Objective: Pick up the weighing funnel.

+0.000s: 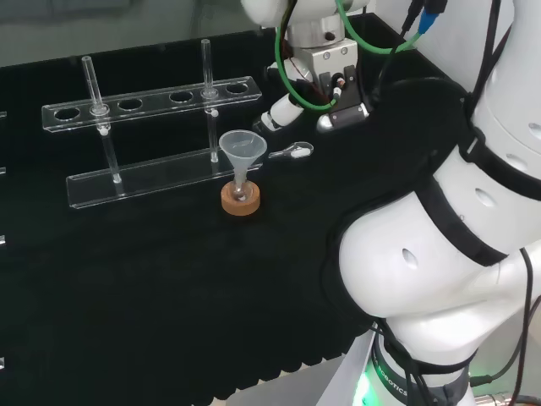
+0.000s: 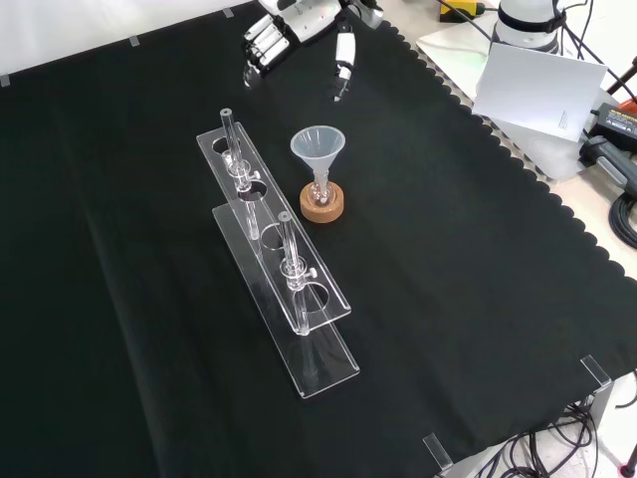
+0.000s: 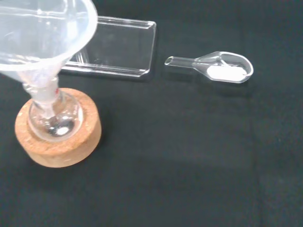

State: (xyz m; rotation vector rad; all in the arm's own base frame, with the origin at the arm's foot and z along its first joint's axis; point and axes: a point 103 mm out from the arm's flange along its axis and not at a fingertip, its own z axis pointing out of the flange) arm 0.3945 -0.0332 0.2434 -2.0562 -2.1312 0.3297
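Note:
The weighing funnel (image 3: 222, 67), a small clear scoop with a short stem and some white powder in its bowl, lies on the black cloth. In the head view the weighing funnel (image 1: 296, 152) rests just right of the big funnel (image 1: 243, 146). My hand (image 1: 287, 108) hovers a little beyond it, apart from it, with fingers relaxed and holding nothing. From the front, the hand (image 2: 289, 25) comes in at the top edge, fingers and thumb spread and pointing down at the cloth.
The big funnel (image 2: 318, 149) stands in a small flask (image 3: 52, 118) on a cork ring (image 2: 322, 206). A clear two-tier tube rack (image 1: 152, 97) with two tubes stands left of it in the head view. The white arm links (image 1: 439, 245) stand at the right.

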